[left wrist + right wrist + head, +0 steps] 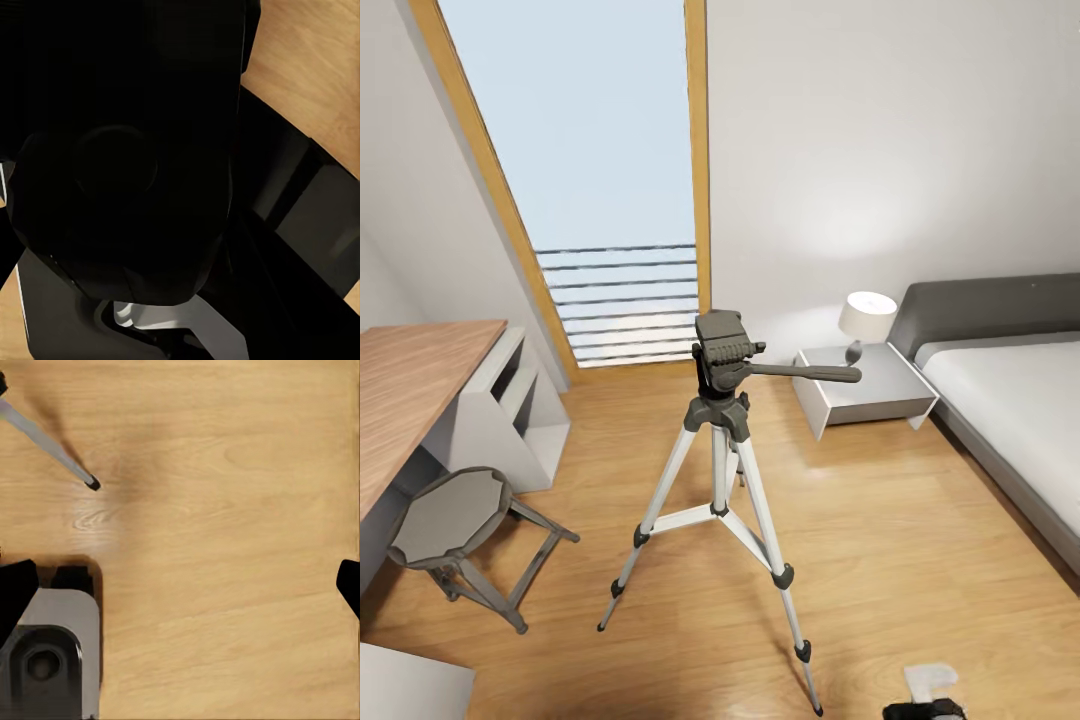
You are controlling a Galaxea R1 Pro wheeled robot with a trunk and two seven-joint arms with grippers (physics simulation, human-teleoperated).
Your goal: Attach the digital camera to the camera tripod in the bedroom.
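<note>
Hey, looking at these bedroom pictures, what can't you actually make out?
- Left wrist view: a black bulky shape up close; whether it is the digital camera is unclear.
- Head view: the grey-headboard white bed is cut by the edge.
- Right wrist view: one silver tripod leg is visible; its upper part is cropped.

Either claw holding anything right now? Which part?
Right claw: open over bare wood floor, holding nothing. Left wrist view is blocked by a close dark object; whether that's held, and where, cannot be told.
</note>
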